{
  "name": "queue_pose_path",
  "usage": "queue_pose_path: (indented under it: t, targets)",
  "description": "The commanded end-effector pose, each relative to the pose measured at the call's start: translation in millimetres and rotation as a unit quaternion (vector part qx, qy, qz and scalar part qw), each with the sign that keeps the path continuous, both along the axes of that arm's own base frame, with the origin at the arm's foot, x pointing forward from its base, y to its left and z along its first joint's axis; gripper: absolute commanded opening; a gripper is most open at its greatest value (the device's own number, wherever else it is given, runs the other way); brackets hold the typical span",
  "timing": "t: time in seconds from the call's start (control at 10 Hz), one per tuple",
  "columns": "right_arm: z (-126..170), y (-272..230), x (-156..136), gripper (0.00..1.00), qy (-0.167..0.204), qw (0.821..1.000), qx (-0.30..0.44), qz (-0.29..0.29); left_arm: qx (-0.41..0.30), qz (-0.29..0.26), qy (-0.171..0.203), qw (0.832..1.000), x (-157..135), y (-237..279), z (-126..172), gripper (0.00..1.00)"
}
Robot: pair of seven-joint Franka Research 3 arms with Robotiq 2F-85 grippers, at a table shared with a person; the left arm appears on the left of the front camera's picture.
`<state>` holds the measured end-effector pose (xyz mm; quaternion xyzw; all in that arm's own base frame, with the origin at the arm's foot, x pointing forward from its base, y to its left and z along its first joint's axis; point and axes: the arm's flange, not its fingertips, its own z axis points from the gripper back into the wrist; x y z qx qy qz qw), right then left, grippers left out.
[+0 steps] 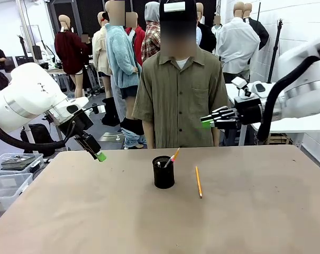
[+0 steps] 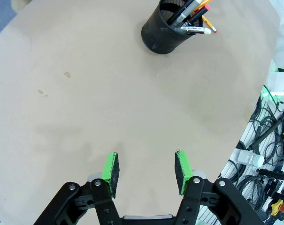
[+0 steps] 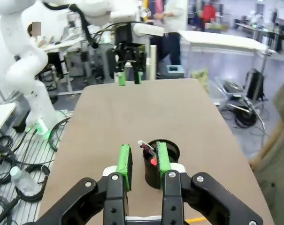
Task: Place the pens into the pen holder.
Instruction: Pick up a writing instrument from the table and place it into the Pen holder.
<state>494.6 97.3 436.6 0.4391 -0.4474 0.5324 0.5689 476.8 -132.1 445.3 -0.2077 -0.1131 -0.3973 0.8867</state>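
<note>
The black mesh pen holder (image 1: 163, 174) stands upright in the middle of the table with pens (image 1: 173, 156) in it, one orange with a pale tip. A yellow-orange pencil (image 1: 198, 181) lies flat on the table just right of the cup. My left gripper (image 1: 99, 155) hovers at the left above the table's far edge, open and empty. In its wrist view the left gripper (image 2: 146, 171) is far from the pen holder (image 2: 160, 35) and its pens (image 2: 191, 11). My right gripper (image 1: 206, 123) hangs high at the right. Its jaws (image 3: 143, 161) stand narrowly apart and empty, behind and to the right of the pen holder (image 3: 172, 151).
A person stands at the far edge behind the cup, hands out of sight. Clear plastic bins (image 1: 11, 177) sit off the table's left side. Cables and bottles (image 2: 268, 154) lie on the floor beside the table. The tabletop around the cup is bare except for the pencil.
</note>
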Motion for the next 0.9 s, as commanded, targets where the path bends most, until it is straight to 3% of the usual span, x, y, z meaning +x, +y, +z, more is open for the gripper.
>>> queue_pose_path:
  t: [0.0,0.1,0.3,0.6,0.8]
  targets:
    - [6,5,-21,0.30,0.040,0.995,-0.011,-0.093,-0.002,-0.006,0.000,1.000,1,2,1,0.63]
    - [13,8,-31,0.30,0.057,0.990,-0.036,-0.122,-0.002,-0.006,0.000,1.000,1,2,1,0.63]
    - [30,24,-31,0.30,0.126,0.966,-0.099,-0.202,-0.002,-0.006,0.000,1.000,1,2,1,0.63]
    - [49,53,-21,0.30,0.250,0.897,-0.206,-0.300,-0.002,-0.006,0.000,1.000,1,2,1,0.63]
    - [57,64,-16,0.30,0.302,0.870,-0.237,-0.309,-0.002,-0.006,0.000,1.000,1,2,1,0.63]
